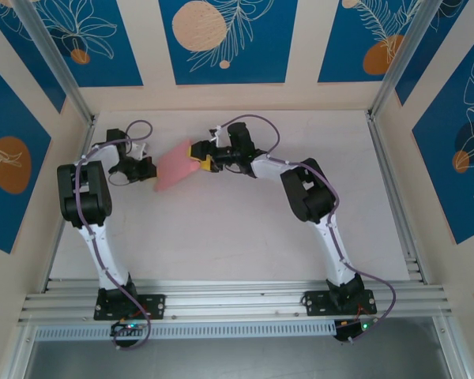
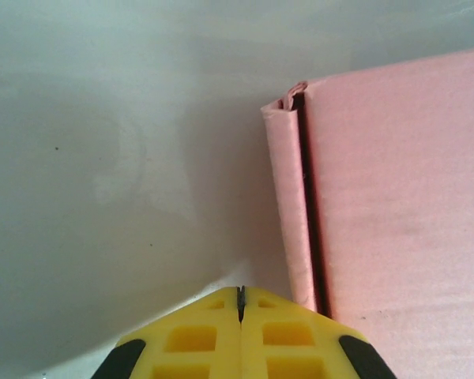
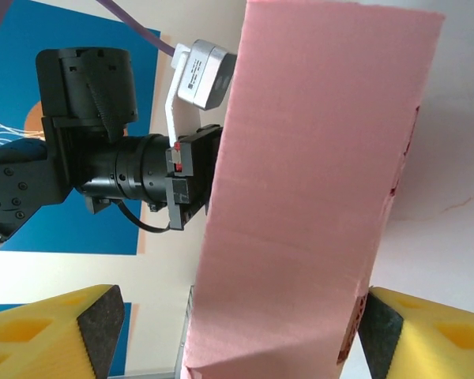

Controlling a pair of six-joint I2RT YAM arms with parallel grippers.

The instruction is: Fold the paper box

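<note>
Pink paper box shows upper middle of the overhead frame; the left gripper is clenched empty at its left edge, the right gripper spread wide around its other end

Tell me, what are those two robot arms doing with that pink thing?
They are folding a pink paper box, which sits between them toward the back of the table. The right gripper is open with one finger on each side of the box. The left gripper is shut, right beside a folded-over flap on the box's edge. The box already looks mostly box-shaped.
</note>
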